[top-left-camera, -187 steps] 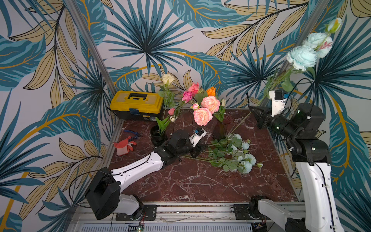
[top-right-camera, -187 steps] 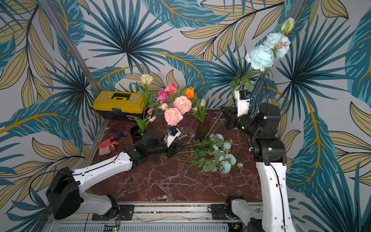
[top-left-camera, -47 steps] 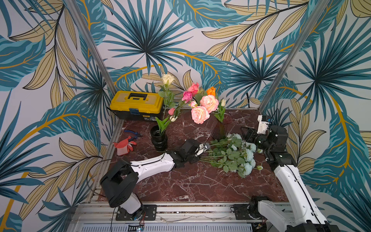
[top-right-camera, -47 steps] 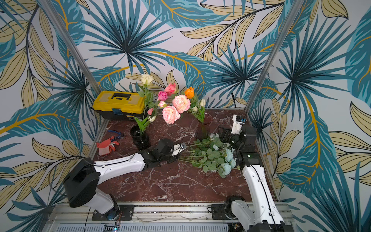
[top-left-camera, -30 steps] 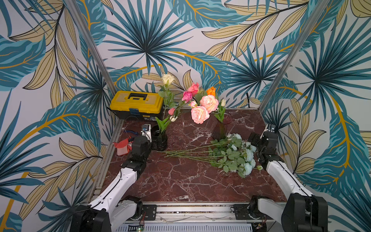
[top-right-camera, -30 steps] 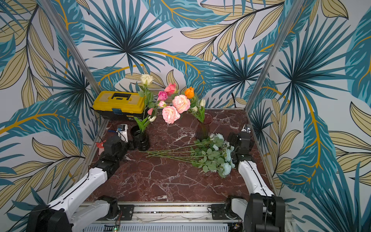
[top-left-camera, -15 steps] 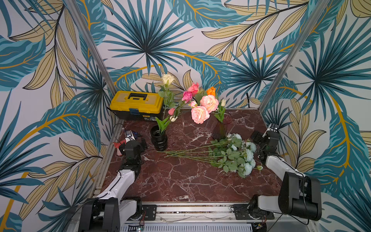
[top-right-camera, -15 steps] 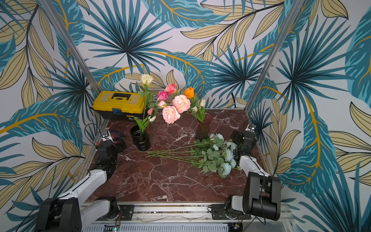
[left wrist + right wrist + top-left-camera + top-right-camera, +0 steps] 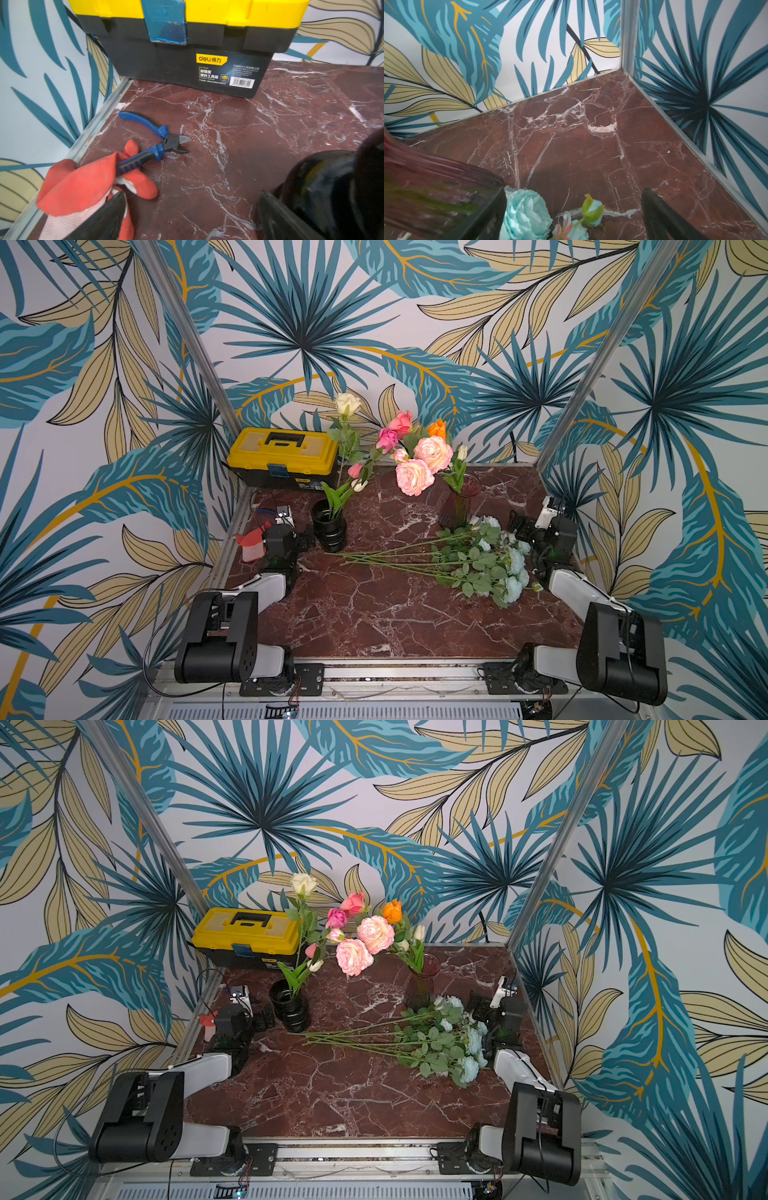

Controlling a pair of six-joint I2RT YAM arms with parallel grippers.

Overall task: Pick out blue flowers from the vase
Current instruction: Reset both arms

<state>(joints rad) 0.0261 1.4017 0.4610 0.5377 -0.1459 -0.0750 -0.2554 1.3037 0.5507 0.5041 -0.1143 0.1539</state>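
**Workspace from above and from both wrists.** The pale aqua-blue ruffled artificial flowers [image 9: 513, 568] [image 9: 471, 1048] [image 9: 525, 209] are lying bundled on the red-brown marbled tabletop [image 9: 374, 614]. Their blooms are pointing right and their long green stems left, just beside the purple-tinted ribbed glass vase [image 9: 457, 506] [image 9: 425, 176], which is holding pink-peach peonies [image 9: 415, 477].

The left gripper [image 9: 306, 537] [image 9: 190, 199] is resting low beside a glossy black vase [image 9: 330, 526], jaws spread wide, gripping nothing. The right gripper [image 9: 517, 526] [image 9: 573, 192] is sitting at the right edge just beside the blooms, likewise spread and empty.

At far left a yellow-and-black plastic toolbox [image 9: 286, 452] is standing, with blue-handled cutting pliers [image 9: 158, 137] and a red work glove [image 9: 83, 182] lying near it.
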